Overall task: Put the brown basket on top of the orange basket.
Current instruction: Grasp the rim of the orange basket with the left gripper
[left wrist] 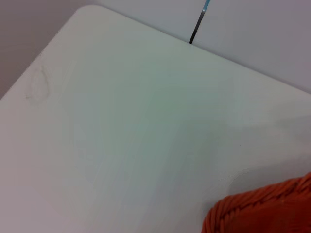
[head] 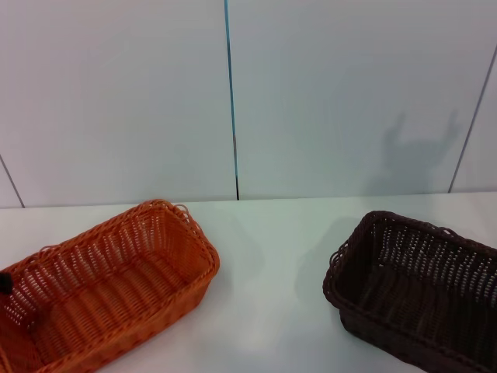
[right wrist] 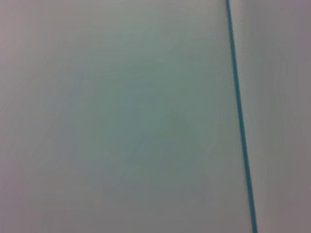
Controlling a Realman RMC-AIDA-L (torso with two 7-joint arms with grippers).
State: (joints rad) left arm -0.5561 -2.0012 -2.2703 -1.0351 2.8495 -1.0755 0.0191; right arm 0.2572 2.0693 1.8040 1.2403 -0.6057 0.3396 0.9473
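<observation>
The orange basket [head: 109,284] lies on the white table [head: 264,264] at the left of the head view, empty, with its long side running diagonally. Its braided rim also shows in the left wrist view [left wrist: 262,211]. The brown basket [head: 419,291] stands on the table at the right, empty and apart from the orange one. A small dark part of my left gripper [head: 3,284] shows at the picture's left edge, over the orange basket's near left rim. My right gripper is out of view; its wrist view shows only the wall.
A pale panelled wall [head: 233,93] with a blue-black seam rises right behind the table. The table's rounded far corner [left wrist: 85,12] shows in the left wrist view. A gap of bare table separates the two baskets.
</observation>
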